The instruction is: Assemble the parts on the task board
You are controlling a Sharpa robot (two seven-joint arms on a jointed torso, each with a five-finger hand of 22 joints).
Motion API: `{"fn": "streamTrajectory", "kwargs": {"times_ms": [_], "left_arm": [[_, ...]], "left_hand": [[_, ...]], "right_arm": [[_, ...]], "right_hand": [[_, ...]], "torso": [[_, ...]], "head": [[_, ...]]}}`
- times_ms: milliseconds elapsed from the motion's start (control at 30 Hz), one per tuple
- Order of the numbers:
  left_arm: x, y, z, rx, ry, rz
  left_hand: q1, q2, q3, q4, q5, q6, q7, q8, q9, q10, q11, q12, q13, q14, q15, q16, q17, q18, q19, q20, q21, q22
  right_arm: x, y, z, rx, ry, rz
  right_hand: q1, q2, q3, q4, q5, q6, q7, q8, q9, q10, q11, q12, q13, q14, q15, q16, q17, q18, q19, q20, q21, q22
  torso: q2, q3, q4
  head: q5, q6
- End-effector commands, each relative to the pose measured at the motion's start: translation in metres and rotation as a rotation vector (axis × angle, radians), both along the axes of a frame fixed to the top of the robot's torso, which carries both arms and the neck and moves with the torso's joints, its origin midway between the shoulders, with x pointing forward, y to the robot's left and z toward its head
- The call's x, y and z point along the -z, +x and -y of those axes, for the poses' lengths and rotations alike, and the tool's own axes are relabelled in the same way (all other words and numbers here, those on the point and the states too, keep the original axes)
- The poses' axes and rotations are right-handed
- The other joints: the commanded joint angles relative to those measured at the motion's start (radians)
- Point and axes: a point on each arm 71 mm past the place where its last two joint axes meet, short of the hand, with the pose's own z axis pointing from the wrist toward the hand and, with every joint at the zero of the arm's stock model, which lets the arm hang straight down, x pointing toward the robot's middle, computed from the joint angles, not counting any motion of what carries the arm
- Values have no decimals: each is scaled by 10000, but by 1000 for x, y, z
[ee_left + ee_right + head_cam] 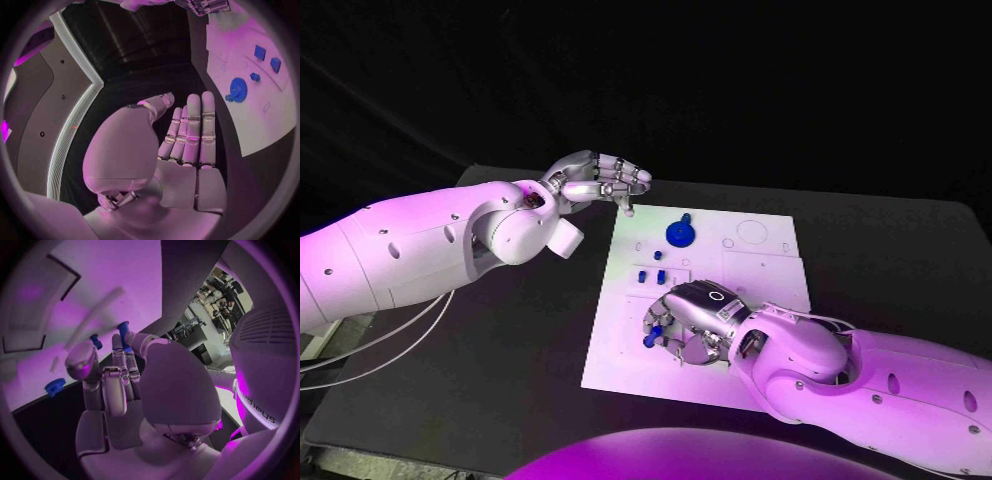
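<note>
The white task board [625, 350] lies in the middle of the black table. Over it my right hand [694, 322] hovers and pinches a small blue part [651, 338] between thumb and finger; the same blue part [123, 333] stands up at the fingertips of my right hand [119, 385]. A round blue part [678, 233] sits near the board's far edge, with three small blue parts [649, 277] below it. My left hand [596, 180] hovers over the board's far left corner, holding nothing. In its wrist view the left hand [187, 145] has its fingers stretched out beside the round blue part [237, 90].
Outlined recesses [754, 233] mark the board's far right corner. Bare black table [502, 330] stretches to the board's left and more table [891, 270] to its right. My left forearm [430, 245] crosses the table's left side.
</note>
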Motion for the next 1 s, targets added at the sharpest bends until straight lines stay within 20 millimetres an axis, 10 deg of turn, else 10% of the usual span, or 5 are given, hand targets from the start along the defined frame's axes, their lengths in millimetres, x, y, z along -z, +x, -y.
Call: {"fn": "streamTrajectory", "kwargs": {"times_ms": [33, 300, 467, 600, 1000], "left_arm": [[-1, -1, 2, 159, -59, 15], [-1, -1, 2, 154, -54, 11], [-1, -1, 2, 162, -43, -11], [-1, -1, 2, 161, -37, -19], [-1, -1, 2, 148, -26, -29]], "left_hand": [[14, 50, 13, -26, 34, -86, 373, 47, -7, -70, 12, 59, -1, -57, -12, 13, -14, 137, -55, 24, -8, 2], [14, 50, 13, -26, 34, -86, 373, 47, -7, -70, 12, 59, -1, -57, -12, 13, -14, 137, -55, 24, -8, 2], [8, 49, 13, -21, 32, -92, 375, 56, -9, -77, 14, 70, -2, -59, -9, 16, -15, 136, -57, 26, -5, 4], [-2, 49, 12, -13, 30, -97, 377, 61, -10, -84, 16, 77, -3, -62, -6, 17, -15, 134, -59, 27, -5, 4], [-12, 49, 13, -4, 29, -110, 380, 69, -13, -104, 20, 86, -6, -70, -2, 17, -17, 132, -66, 30, -7, 3]], "right_arm": [[3, 0, 0, 79, -540, 132], [4, -4, -6, -206, -757, 125], [7, -6, -10, -439, -883, -39], [8, -6, -10, -496, -897, -74], [4, -5, -7, -317, -453, 301]], "right_hand": [[-7, 116, 12, -58, 34, 35, 33, 187, 1078, 435, -342, 5, 9, 590, -74, 26, 173, -70, -43, -47, -47, -15], [-265, -20, -200, -203, 32, -56, 40, 244, 1161, 340, -306, -96, 1, 576, -41, 2, 109, -58, -92, -21, -158, -60], [-860, -669, -712, -147, 856, -522, 227, -59, 997, -47, -146, -182, -43, 564, 98, -7, 78, -54, -143, 72, -283, -106], [-918, -954, -971, -265, 704, -619, 241, -169, 909, -117, -122, -126, -22, 555, 117, -14, 50, -37, -157, 115, -343, -126], [-1052, -956, -2307, -528, 1122, -1307, 272, -828, 514, -811, -79, -13, -5, 534, 162, -27, 6, -4, -208, 168, -561, -200]], "torso": [[0, -3, -3], [-8, 0, -10], [-11, -2, -10], [-14, -3, -14], [-6, 3, -13]], "head": [[8, -15], [9, -9], [8, -14], [2, -1], [-1, 36]]}}
